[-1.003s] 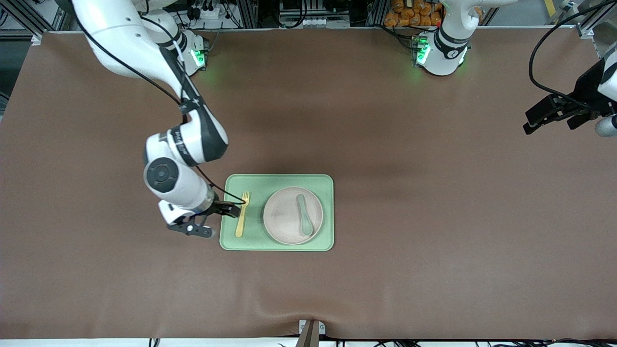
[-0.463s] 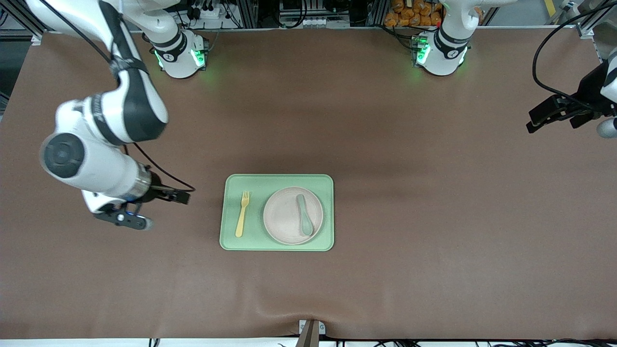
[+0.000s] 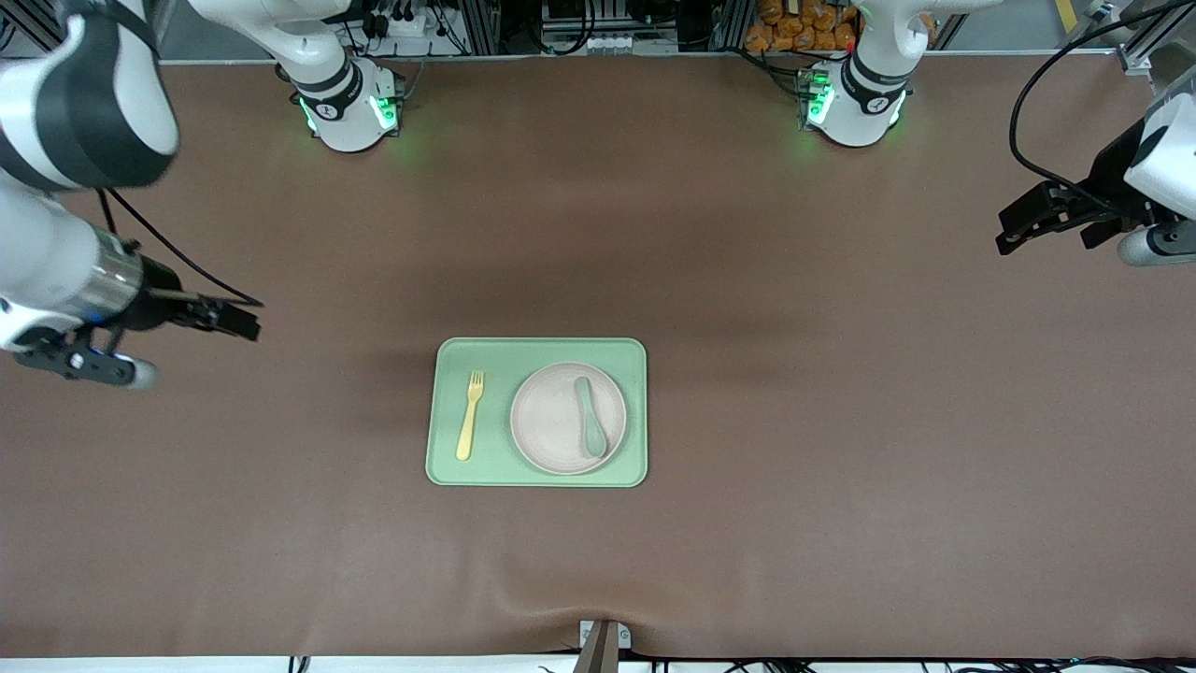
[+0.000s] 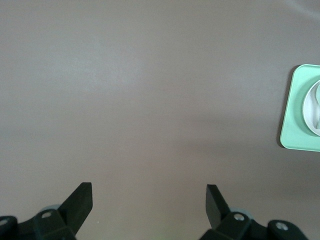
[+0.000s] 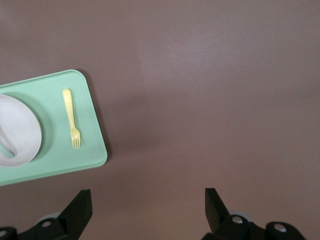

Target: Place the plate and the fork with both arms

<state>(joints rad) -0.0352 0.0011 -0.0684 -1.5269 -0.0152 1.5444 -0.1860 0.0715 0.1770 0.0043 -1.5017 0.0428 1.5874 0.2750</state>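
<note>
Right claw [image 3: 245, 321] empty, wide open – farther from the fork [image 3: 469, 414] than before

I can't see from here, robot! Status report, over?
Left claw and right claw open, empty, over bare table. Fork beside plate on tray; spoon on plate. Nothing blocking.

Robotics lab: aluminium framing [image 3: 486, 23], cabling.

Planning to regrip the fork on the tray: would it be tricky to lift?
Probably. The fork lies flat on the tray, leaving little to pinch. It looks thin and light, so it may slide when nudged, but it seems unlikely to roll.
</note>
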